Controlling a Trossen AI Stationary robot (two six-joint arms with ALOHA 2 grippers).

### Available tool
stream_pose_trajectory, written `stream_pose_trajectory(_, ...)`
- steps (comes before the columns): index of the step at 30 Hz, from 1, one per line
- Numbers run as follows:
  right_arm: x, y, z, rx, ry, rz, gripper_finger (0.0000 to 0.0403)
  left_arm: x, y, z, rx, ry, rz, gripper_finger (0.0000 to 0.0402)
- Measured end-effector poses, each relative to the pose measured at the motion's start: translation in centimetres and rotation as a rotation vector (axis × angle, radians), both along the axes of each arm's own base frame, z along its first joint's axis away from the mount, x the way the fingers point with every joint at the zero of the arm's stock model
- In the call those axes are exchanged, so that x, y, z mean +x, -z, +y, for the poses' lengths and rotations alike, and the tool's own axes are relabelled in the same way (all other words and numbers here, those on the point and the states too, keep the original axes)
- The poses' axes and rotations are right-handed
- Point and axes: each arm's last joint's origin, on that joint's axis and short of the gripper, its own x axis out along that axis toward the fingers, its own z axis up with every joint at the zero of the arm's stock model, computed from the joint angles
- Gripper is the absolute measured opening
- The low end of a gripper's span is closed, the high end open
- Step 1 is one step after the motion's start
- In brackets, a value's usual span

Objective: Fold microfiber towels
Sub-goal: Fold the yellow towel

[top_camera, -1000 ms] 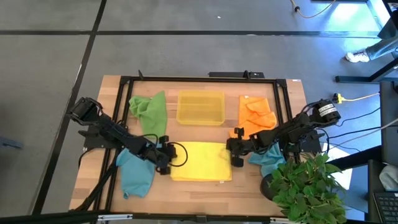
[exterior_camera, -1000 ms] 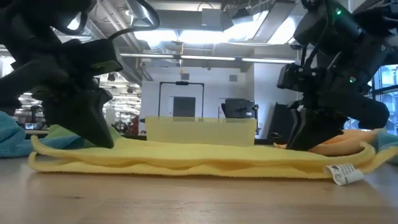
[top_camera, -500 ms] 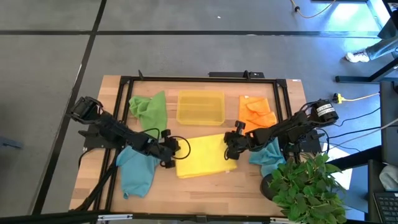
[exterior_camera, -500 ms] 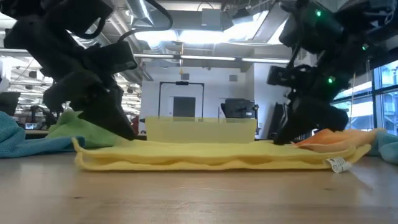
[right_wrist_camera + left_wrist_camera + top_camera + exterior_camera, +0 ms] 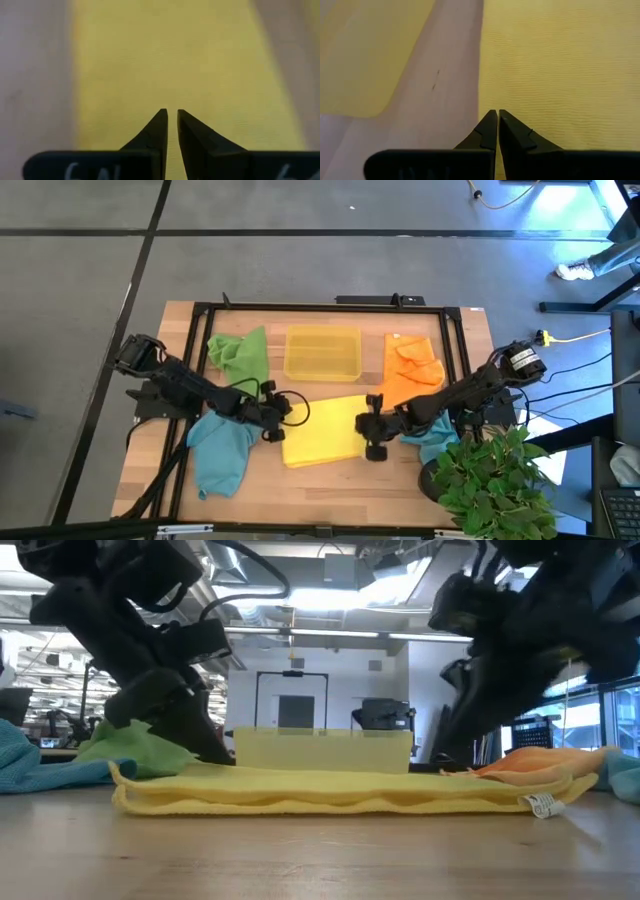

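Note:
A folded yellow microfiber towel (image 5: 322,438) lies flat on the wooden table between my two grippers, slightly askew. Its label (image 5: 543,805) sticks out at the right end. My left gripper (image 5: 281,423) is shut, its tips at the towel's left edge near the far corner (image 5: 493,114). My right gripper (image 5: 367,432) hovers above the towel's right end. Its fingers (image 5: 171,112) stand all but together with nothing between them. A green towel (image 5: 240,355), an orange towel (image 5: 412,370) and two teal towels (image 5: 220,455) (image 5: 435,438) lie crumpled around it. My left gripper's shut fingertips (image 5: 490,125) come down on the yellow towel's left edge (image 5: 485,95), slanting down from the table's left. In the low view they reach the cloth's top (image 5: 205,768). The towel stays flat on the table. Whether they press it or only graze it, I cannot tell.
A translucent yellow tray (image 5: 323,352) stands at the far middle, just beyond the towel. A black frame rail (image 5: 320,307) borders the work area. A potted plant (image 5: 495,480) overhangs the near right corner. Bare wood (image 5: 320,485) lies along the near edge.
My left gripper has swung toward the far edge and a little right, staying shut. The yellow towel has slid toward the far edge and turned slightly, its left end moving inward. My right gripper has risen off the towel's right end.

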Motion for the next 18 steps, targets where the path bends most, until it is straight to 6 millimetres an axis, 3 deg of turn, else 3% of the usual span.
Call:
stream_pose_trajectory(10, -1.0, 1.2, 1.4, 0.092, -0.03, 0.119, 0.0045, 0.2, 0.1, 1.3, -0.007, -0.044, 0.016, 0.0008)
stream_pose_trajectory(18, -0.6, 3.1, 0.2, 0.042, 0.051, 0.206, 0.0045, 0.0, 0.4, 0.3, -0.232, 0.062, 0.068, 0.0008)
